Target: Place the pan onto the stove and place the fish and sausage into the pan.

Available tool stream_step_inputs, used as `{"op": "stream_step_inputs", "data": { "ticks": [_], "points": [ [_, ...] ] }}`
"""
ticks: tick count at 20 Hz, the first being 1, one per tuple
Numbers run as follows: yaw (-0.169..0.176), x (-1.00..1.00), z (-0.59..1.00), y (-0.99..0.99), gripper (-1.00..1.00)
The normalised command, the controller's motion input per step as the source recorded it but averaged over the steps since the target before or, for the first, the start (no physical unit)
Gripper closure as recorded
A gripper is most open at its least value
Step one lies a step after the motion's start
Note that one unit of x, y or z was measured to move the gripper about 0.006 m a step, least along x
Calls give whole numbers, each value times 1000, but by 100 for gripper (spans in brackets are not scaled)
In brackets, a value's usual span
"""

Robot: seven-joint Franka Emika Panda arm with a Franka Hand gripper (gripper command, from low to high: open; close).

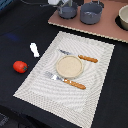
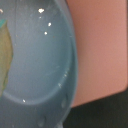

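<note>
The dark grey-blue pan (image 1: 67, 10) stands on the stove (image 1: 107, 29) at the end on the exterior view's left. My gripper (image 1: 62, 3) is right above the pan at the top edge of that view, mostly cut off. In the wrist view the pan (image 2: 40, 65) fills the picture from very close, with the pinkish stove (image 2: 100, 45) beside it. My fingers do not show clearly, so I cannot tell how the jaws stand. The white fish (image 1: 34, 49) and the red tomato (image 1: 20, 66) lie on the dark table, on the exterior view's left of the placemat.
A larger grey pot (image 1: 91, 13) stands on the stove close beside the pan. A pale round vessel (image 1: 123, 18) sits at the stove's other end. The striped placemat (image 1: 35, 85) holds a plate (image 1: 69, 66), a fork (image 1: 62, 80) and a knife (image 1: 82, 57).
</note>
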Motion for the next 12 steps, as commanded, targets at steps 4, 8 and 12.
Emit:
{"op": "stream_step_inputs", "data": {
  "ticks": [4,8,12],
  "points": [
    [0,0,560,-900,-100],
    [0,0,406,-931,-100],
    [0,0,288,-929,-100]
  ]
}}
